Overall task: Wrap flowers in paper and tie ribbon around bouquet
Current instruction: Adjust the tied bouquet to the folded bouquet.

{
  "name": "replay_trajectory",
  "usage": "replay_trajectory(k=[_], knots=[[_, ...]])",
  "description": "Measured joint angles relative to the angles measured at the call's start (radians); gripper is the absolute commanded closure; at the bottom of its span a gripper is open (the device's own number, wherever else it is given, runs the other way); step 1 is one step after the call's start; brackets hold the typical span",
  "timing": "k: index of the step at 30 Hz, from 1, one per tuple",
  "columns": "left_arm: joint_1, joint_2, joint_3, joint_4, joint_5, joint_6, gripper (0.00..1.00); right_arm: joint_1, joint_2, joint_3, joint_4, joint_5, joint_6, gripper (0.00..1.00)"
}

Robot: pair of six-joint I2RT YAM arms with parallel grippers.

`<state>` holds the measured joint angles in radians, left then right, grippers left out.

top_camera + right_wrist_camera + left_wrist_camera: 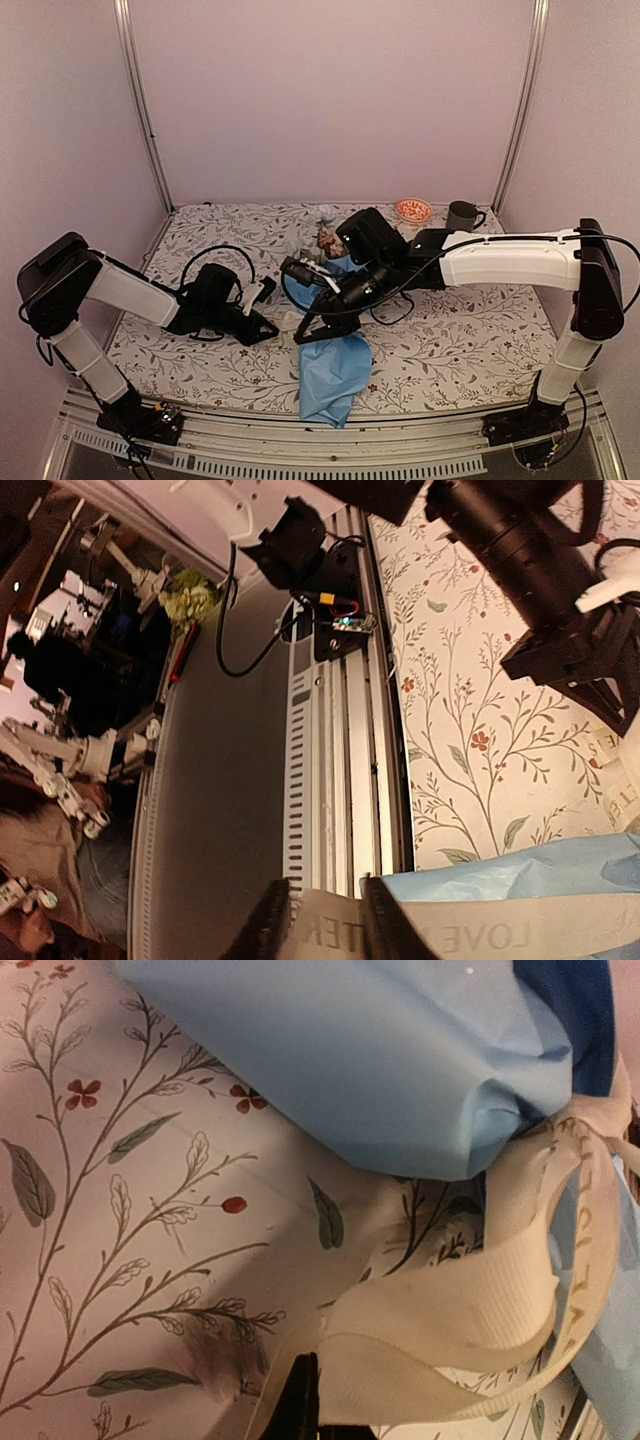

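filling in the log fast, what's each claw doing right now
left claw: closed on the ribbon
right claw: slightly open, ribbon end in the gap

The paper is pale sky blue on one face and deep navy on the other, and the ribbon is cream with faded gold-brown lettering along it. The cloth on the worktop is white, printed all over with grey-green leafy sprigs and tiny red flowers. At the back there's an orange-red patterned bowl and a dark grey mug, and the arms are white with black joints.
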<state>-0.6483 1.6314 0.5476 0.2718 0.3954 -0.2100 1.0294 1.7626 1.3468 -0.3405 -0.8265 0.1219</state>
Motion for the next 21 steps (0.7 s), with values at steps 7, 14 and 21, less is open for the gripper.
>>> replay_trajectory(k=[7,14,21], knots=[[0.0,0.0,0.002,0.0,0.0,0.0,1.0,0.047,-0.027,-0.017,-0.134,0.129,-0.051,0.01],[0.0,0.0,0.002,0.0,0.0,0.0,1.0,-0.036,-0.275,-0.153,-0.105,0.408,-0.011,0.13],[0.0,0.0,0.002,-0.003,-0.001,0.0,1.0,-0.268,-0.268,-0.321,-0.085,0.659,0.121,0.52]])
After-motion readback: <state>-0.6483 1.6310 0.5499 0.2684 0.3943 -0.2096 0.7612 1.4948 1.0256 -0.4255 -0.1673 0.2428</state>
